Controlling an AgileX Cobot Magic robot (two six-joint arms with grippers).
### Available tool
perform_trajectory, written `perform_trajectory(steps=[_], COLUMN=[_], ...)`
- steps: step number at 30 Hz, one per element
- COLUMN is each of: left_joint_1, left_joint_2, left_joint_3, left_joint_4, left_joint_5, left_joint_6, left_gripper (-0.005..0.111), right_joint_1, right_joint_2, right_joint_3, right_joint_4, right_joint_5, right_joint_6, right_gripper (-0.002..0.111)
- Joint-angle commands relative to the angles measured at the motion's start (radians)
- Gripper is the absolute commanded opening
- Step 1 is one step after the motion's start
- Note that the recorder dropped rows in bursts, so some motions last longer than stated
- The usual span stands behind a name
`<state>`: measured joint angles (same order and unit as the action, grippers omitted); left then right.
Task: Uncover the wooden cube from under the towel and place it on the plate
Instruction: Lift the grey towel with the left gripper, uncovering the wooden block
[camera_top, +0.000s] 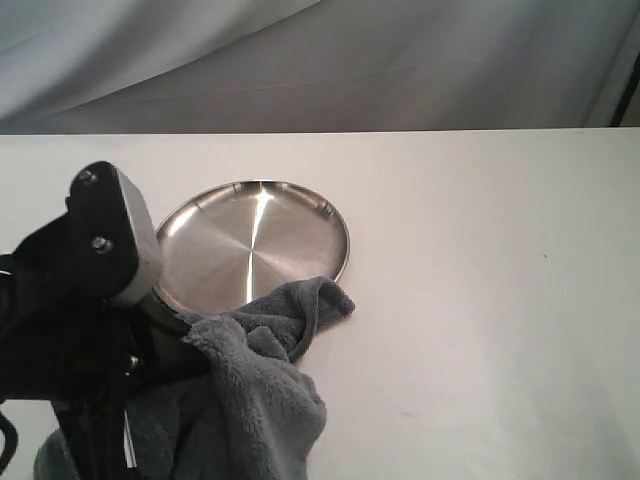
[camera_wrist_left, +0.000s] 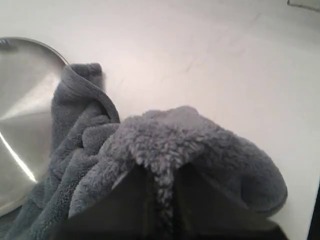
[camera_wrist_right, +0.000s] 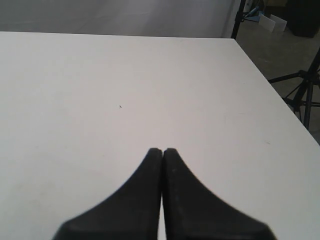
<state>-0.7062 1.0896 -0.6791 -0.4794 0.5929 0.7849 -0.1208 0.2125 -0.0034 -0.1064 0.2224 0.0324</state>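
Note:
The dark grey-blue fleece towel (camera_top: 255, 385) is bunched up at the front left of the table, one corner lapping over the near rim of the steel plate (camera_top: 250, 240). My left gripper (camera_wrist_left: 162, 175) is shut on a fold of the towel (camera_wrist_left: 165, 145), which drapes over both fingers. In the left wrist view the plate (camera_wrist_left: 22, 115) lies beside the cloth. The wooden cube is hidden. My right gripper (camera_wrist_right: 162, 150) is shut and empty above bare table, and it does not show in the exterior view.
The white table (camera_top: 480, 300) stretches to the right and back, ending at a grey curtain (camera_top: 320, 60). In the right wrist view the table's edge (camera_wrist_right: 270, 85) drops to a floor with tripod legs (camera_wrist_right: 300, 95).

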Motion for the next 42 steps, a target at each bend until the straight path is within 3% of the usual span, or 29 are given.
perform_trajectory(steps=[1,11,25,33,42], left_joint_1=[-0.003,-0.003,-0.003,-0.003,-0.003], left_joint_2=[-0.078,-0.136,-0.145,-0.147,-0.156], left_joint_3=[-0.013,-0.013,-0.049,-0.049,-0.049], left_joint_4=[-0.020,-0.035,-0.043,-0.043,-0.036], left_joint_5=[-0.074,-0.178,-0.184,-0.348,-0.416], left_joint_6=[0.005,0.007,0.061,0.065,0.065], left_gripper=[0.001,0.000,0.000,0.000,0.000], right_joint_1=[-0.007,-0.007,-0.007,-0.007,-0.007], right_joint_2=[0.003,0.003,0.003,0.003,0.003], right_joint_3=[0.003,0.003,0.003,0.003,0.003], right_joint_4=[-0.006,-0.006,-0.006,-0.006,-0.006], right_joint_5=[-0.011,-0.011,-0.011,-0.011,-0.011], right_joint_6=[0.005,0.005,0.005,0.005,0.005], right_gripper=[0.000,0.000,0.000,0.000,0.000])
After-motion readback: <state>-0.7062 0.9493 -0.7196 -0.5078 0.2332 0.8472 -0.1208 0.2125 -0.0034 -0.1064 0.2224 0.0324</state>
